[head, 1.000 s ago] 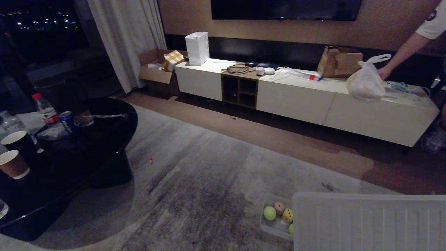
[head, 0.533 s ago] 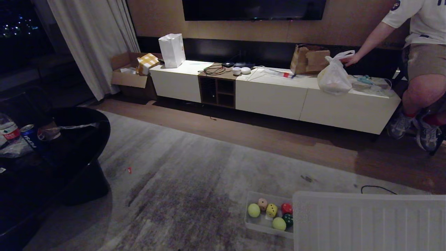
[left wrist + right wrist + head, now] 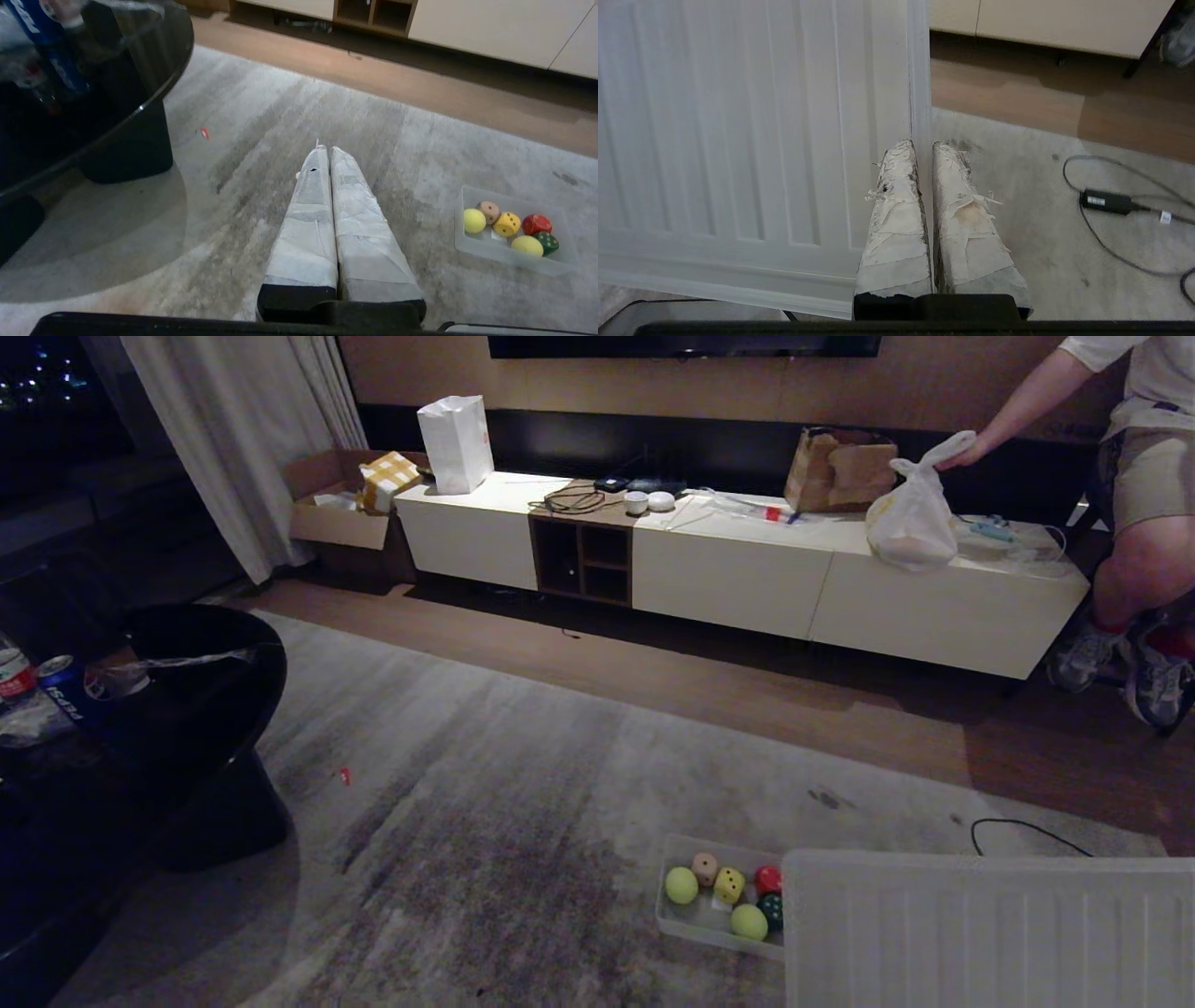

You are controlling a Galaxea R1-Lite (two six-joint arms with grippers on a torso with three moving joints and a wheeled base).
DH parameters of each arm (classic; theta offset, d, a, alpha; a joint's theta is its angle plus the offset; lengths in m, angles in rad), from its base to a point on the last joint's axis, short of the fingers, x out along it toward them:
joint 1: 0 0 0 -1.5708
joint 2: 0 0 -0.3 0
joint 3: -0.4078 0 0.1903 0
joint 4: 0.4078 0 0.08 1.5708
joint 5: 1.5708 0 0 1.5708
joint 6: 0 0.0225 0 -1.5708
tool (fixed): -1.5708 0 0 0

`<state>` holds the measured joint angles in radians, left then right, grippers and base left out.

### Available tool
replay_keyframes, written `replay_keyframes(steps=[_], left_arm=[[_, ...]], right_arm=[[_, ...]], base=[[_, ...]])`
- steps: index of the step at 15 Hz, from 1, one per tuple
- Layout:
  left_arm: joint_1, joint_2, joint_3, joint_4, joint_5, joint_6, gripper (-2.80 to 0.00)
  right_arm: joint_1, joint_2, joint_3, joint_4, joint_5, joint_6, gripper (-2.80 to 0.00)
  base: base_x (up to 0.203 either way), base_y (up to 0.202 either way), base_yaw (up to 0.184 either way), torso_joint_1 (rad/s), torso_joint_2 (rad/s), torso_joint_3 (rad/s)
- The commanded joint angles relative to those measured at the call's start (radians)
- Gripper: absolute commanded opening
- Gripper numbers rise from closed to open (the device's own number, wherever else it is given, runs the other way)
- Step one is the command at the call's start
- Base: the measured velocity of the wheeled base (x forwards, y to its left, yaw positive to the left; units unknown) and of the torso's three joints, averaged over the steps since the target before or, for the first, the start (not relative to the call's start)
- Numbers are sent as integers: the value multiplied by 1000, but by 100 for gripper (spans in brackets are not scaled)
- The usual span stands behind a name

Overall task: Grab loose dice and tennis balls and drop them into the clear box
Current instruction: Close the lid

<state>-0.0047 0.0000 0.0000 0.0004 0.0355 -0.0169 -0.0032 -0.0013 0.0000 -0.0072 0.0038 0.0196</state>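
The whole head view has swung right and tipped down, so the camera moved, not the things; the clear box point(image 3: 674, 922) sits on the rug point(image 3: 485, 821) beside the ribbed lid point(image 3: 980, 933), already holding both tennis balls point(image 3: 681, 885) and the dice point(image 3: 728, 885); the right pincer point(image 3: 923, 145) pinches the lid's edge, the left pincer point(image 3: 325, 149) is closed and empty.

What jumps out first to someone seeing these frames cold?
The clear box on the grey rug, holding two tennis balls, a yellow die, a beige die and red and green dice. Right of it, the ribbed lid fills the head view's lower right corner. Far right, a person grips a white plastic bag on the long cabinet.
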Motion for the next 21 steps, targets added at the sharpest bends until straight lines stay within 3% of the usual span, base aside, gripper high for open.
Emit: replay_keyframes(steps=[1,13,21], left_arm=[[0,2,2,0,1,-7,-280],[0,2,2,1,1,-12,-280],[0,2,2,1,1,-9,-280]], right_arm=[[0,1,2,0,1,0,-280],[0,1,1,0,1,0,-280],[0,1,2,0,1,2,-280]], base=[[0,0,0,0,2,-193],[0,0,0,3,3,-200],[0,0,0,3,0,-29]])
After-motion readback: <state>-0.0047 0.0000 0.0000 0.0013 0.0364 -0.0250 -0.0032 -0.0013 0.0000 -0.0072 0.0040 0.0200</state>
